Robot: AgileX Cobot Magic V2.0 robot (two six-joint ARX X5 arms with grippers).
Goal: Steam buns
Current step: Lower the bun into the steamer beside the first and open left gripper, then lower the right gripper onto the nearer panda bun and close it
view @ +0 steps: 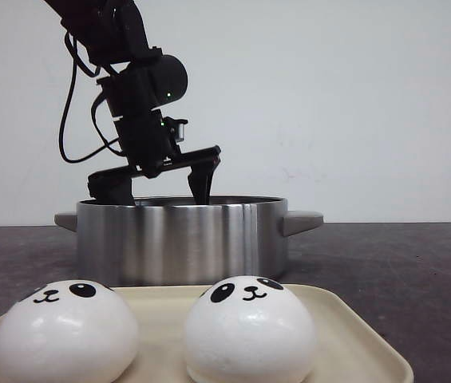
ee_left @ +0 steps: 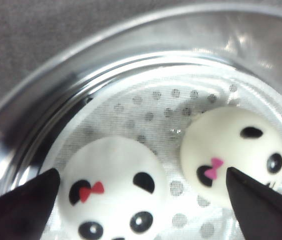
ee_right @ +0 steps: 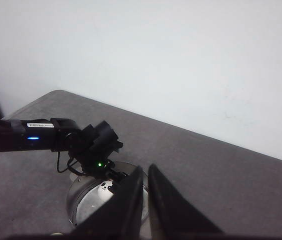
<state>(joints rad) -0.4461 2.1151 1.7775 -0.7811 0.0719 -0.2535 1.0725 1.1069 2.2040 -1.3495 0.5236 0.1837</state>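
Note:
Two white panda buns sit on a beige tray (view: 345, 319) at the front: one on the left (view: 65, 331), one in the middle (view: 249, 331). Two more lie inside the steel pot (view: 181, 239) on a perforated white steamer sheet (ee_left: 150, 107): one with a red bow (ee_left: 113, 185) and one with a pink bow (ee_left: 235, 147). My left gripper (view: 160, 191) is open, its tips just inside the pot's rim; in the left wrist view (ee_left: 141, 182) its fingers stand wide, to either side of the red-bow bun. My right gripper (ee_right: 145, 169) is nearly shut and empty, high above the pot (ee_right: 88, 197).
The pot has side handles (view: 301, 219) and stands on a dark grey table (view: 401, 271) behind the tray. The left arm (ee_right: 46, 135) reaches over the pot, with cables (view: 69, 120) hanging from it. A plain white wall is behind.

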